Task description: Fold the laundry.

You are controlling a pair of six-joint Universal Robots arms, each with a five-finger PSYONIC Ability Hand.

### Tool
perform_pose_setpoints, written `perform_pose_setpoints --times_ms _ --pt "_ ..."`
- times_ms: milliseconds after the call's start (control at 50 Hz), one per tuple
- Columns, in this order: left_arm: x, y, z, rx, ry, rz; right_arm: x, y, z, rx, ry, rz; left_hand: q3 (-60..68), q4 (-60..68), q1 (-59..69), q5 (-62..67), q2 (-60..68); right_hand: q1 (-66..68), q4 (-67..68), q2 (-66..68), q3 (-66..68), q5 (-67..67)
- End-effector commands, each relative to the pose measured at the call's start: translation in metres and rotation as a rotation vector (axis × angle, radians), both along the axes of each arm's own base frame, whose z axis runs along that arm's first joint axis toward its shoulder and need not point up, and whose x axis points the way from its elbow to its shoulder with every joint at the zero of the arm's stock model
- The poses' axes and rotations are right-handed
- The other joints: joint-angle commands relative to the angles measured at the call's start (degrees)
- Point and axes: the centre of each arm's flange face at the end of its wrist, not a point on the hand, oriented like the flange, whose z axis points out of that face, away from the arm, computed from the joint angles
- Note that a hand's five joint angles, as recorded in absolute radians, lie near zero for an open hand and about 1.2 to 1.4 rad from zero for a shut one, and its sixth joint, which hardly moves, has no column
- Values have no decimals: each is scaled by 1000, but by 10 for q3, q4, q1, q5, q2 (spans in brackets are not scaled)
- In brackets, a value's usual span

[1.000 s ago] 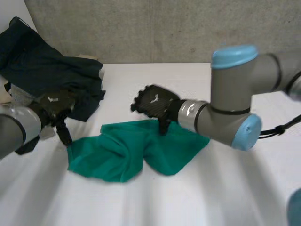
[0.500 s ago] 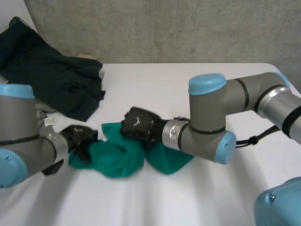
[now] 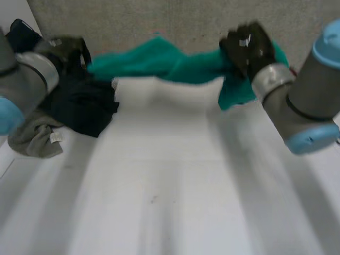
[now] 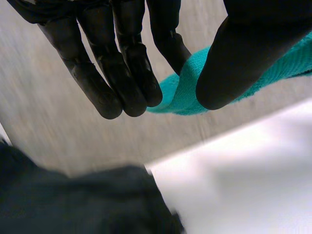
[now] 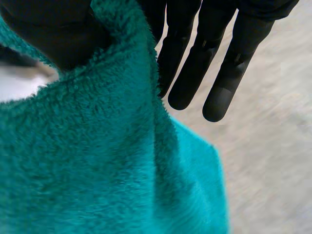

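**Above the white table (image 3: 175,180), a green towel (image 3: 159,62) hangs between two hands**

A grey wall (image 3: 159,21) stands behind the table. The green towel is up in the air in front of the wall. It is pulled out long between both hands and dips a little in the middle. The left hand (image 3: 69,47) holds one end. Its wrist view shows the thumb and a finger pinching the tip of the towel. The right hand (image 3: 248,47) holds the other end, with its thumb pressing the fluffy cloth against the fingers. A flap of towel hangs down below it. A pile of dark clothes (image 3: 79,103) lies on the left side of the table, with a grey cloth (image 3: 34,139) just beside it.
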Motion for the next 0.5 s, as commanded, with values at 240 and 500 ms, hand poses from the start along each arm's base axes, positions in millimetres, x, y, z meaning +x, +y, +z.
perform_pose_setpoints --times_ms 240,500 --pt "-18 11 -122 382 -127 -88 -34 48 -104 498 312 152 121 115 131 141 115 -294 -353 -339 -349 -324" --pt "-12 46 -57 264 -75 -157 -20 8 -55 570 210 270 121 115 131 141 115 -310 -370 -356 -365 -341"
